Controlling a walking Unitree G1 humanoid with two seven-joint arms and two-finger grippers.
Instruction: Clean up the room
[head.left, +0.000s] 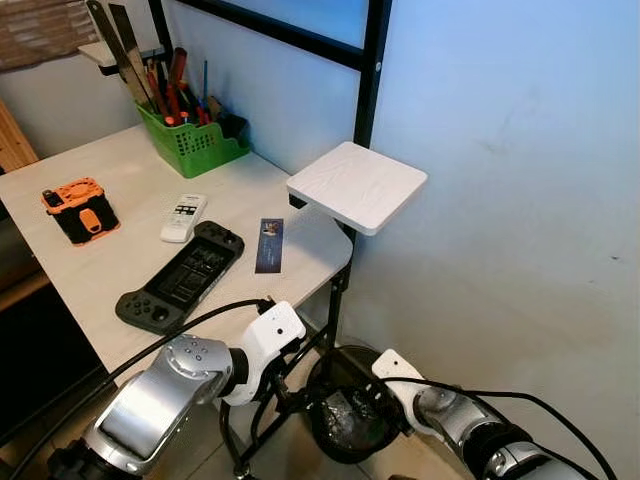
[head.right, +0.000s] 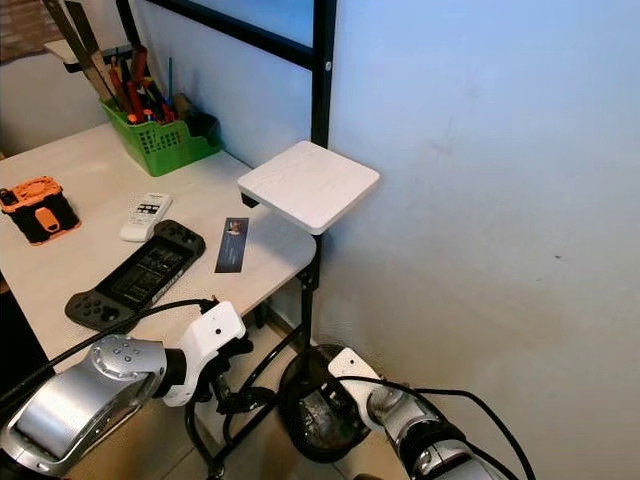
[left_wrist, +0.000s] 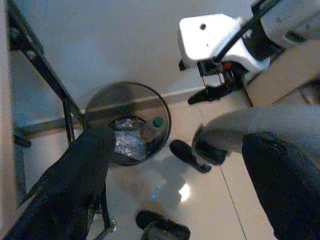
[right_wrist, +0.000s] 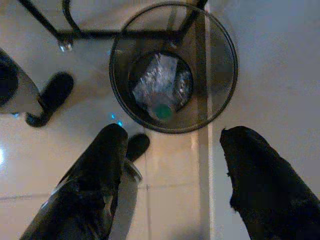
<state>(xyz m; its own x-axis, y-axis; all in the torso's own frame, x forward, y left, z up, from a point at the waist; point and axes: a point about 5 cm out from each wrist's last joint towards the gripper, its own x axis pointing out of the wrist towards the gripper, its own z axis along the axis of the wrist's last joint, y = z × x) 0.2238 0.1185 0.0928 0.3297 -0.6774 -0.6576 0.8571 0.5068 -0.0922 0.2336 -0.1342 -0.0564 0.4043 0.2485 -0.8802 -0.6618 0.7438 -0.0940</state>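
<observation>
The right gripper (right_wrist: 172, 170) hangs above the floor with its two black fingers (right_wrist: 95, 175) spread wide, and nothing is between them. Just beyond the fingertips stands a round black mesh bin (right_wrist: 220, 75) on the pale tiled floor (right_wrist: 170, 200), close to the wall. Inside the bin, at the bottom, lies a crumpled clear plastic bottle (right_wrist: 160, 82) with a green cap (right_wrist: 162, 111); it is well apart from the jaws and not touched by them.

The left gripper (left_wrist: 180, 165) also has its fingers wide apart and holds nothing. Between and beyond its fingers the same bin (left_wrist: 162, 112) is seen, with the bottle (left_wrist: 127, 142) and its green cap (left_wrist: 158, 121) inside. Further beyond the jaws, the white wrist of the right arm (left_wrist: 212, 37) is above the bin.

In the head views both silver arms reach down in front of the robot, the left arm (head.left: 165, 395) beside the black metal frame of the table (head.left: 110, 270), the right arm (head.left: 450, 410) near the bin (head.left: 345, 415), which stands under the table's corner by the wall.

On the table lie a black game controller (head.left: 180, 278), a white remote (head.left: 184, 217), a dark card (head.left: 269, 245), an orange and black device (head.left: 79, 210) and a green basket (head.left: 195, 145) full of tools. A small white square shelf (head.left: 357, 185) sticks out at the table's corner.
</observation>
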